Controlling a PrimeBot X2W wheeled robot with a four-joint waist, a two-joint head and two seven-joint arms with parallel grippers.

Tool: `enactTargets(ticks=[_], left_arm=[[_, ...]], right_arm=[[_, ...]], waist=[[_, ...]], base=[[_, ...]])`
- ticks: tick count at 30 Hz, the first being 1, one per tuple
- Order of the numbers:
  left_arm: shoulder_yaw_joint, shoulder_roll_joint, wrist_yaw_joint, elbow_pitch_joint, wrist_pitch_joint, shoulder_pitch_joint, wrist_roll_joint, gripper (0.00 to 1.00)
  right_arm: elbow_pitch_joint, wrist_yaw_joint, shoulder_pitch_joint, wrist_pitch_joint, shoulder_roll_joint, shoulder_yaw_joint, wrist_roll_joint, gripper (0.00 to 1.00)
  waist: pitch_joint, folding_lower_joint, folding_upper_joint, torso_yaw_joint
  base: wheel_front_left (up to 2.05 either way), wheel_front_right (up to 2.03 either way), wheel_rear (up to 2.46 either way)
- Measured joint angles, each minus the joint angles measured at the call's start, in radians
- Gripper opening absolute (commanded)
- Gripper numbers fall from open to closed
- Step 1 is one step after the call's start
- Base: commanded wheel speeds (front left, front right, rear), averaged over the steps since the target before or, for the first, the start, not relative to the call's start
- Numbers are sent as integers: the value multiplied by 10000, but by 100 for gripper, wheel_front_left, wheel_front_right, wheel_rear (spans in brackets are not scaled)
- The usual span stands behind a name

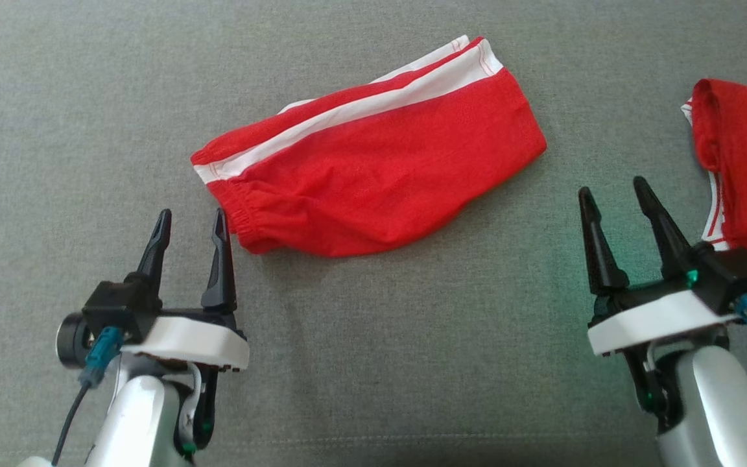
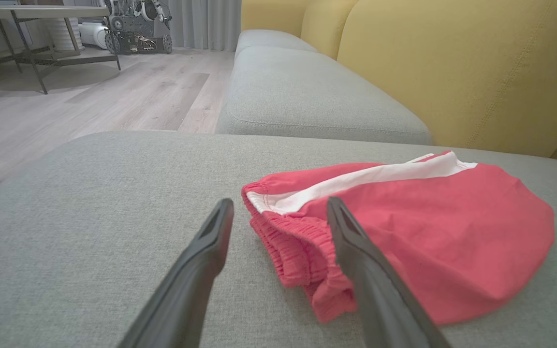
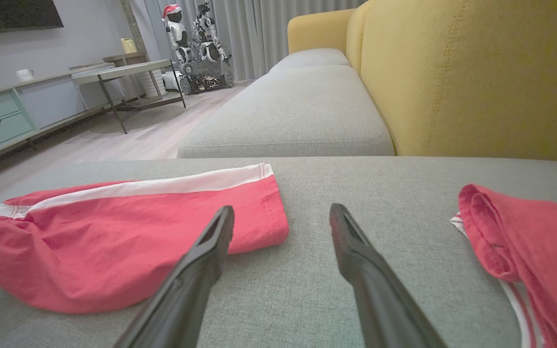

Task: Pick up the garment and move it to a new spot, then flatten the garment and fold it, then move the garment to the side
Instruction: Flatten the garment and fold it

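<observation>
red shorts (image 1: pixel 373 162) lie on the grey sofa cushion (image 1: pixel 412 337) between left gripper (image 1: pixel 192 214) and right gripper (image 1: pixel 612 187), both open, empty (waistband (image 1: pixel 236 211) beside the left); i'd pinch waistband and hem (image 1: pixel 522 107) together, lifting evenly.

You have even, diffuse light in the head view. Shadows are faint: a soft edge under the red shorts (image 1: pixel 373 162), nothing hard on the grey cushion (image 1: pixel 373 363). A green glow tints the fabric beside the right gripper (image 1: pixel 612 186). No glare found.

In your wrist views, wide-angle stretch enlarges the fingers (image 2: pixel 196 270), which are blurred at the bottom edge. The yellow backrest (image 2: pixel 452 72) bows slightly. The room behind is dimmer and softer.
</observation>
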Motion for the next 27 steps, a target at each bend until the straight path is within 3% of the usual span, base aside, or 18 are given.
enactTargets(ticks=[20,27], left_arm=[[-6,35,13,23,0,-24,73,100],[-38,13,-6,-155,0,-357,73,100]], right_arm=[[-732,0,286,424,259,-267,-42,100],[451,0,-747,493,-155,-94,299,100]], waist=[[126,0,0,-28],[512,0,0,275]], base=[[0,0,0],[0,0,0]])
